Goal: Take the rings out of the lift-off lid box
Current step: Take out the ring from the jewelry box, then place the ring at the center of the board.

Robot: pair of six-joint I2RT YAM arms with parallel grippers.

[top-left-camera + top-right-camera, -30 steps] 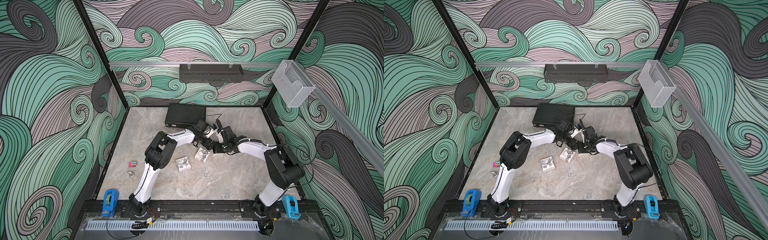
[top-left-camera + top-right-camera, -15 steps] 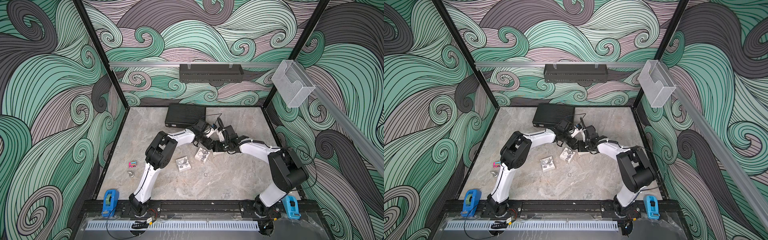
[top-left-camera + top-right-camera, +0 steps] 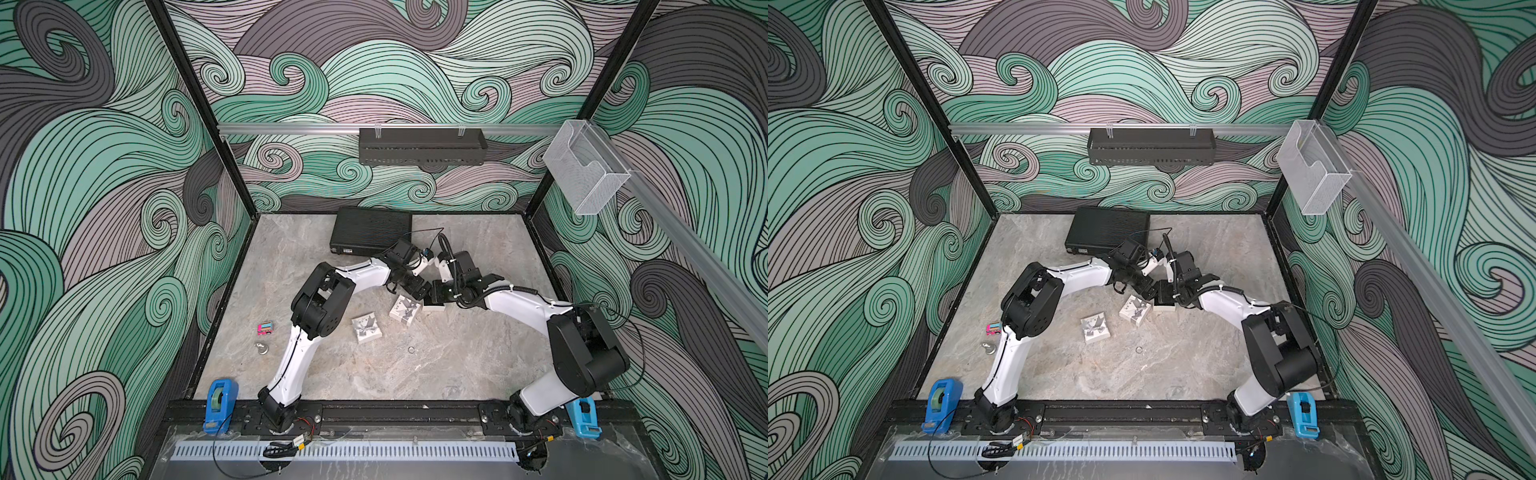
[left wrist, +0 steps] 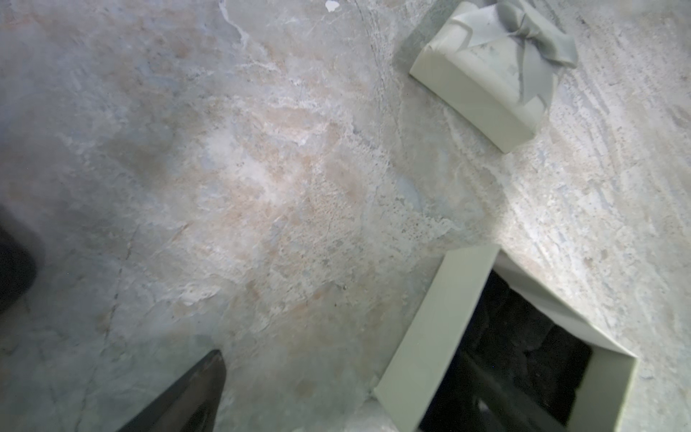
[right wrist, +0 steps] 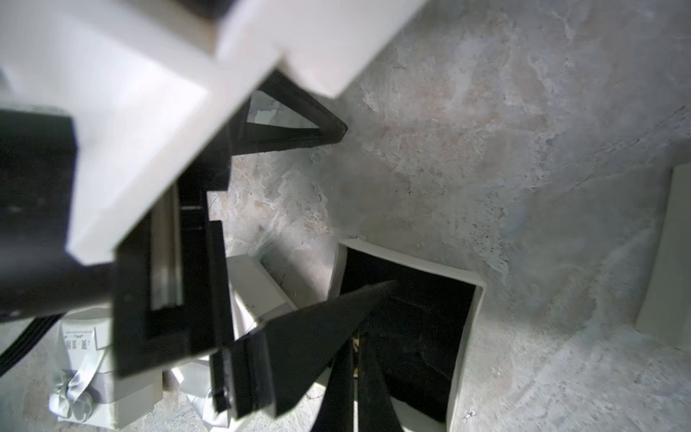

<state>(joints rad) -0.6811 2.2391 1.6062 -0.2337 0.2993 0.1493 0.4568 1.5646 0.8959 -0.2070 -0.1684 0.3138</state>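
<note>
If the right gripper (image 5: 355, 338) comes up out of the small open white cardboard box (image 5: 470, 336) with the black lining at a slant, its closed black fingers could snag the thin wall and drag or tip the light box. Any thin round finger rings inside would then scatter over the grey marbled tabletop (image 5: 523, 149). A ring nipped at the very tips could also slip free, being so thin and smooth (a pale speck shows between the tips, but I cannot tell whether it is a ring). The left gripper (image 5: 368, 205) stands wide open and holds nothing, one finger reaching over the box's mouth and the other outside it, so the two claws could knock together. Both arms reach inward with elbows bent and wrists pitched down, meeting over the box. One pale ring (image 3: 411, 350) lies loose on the table, well apart from the box; any others are hidden in the dark lining.
</note>
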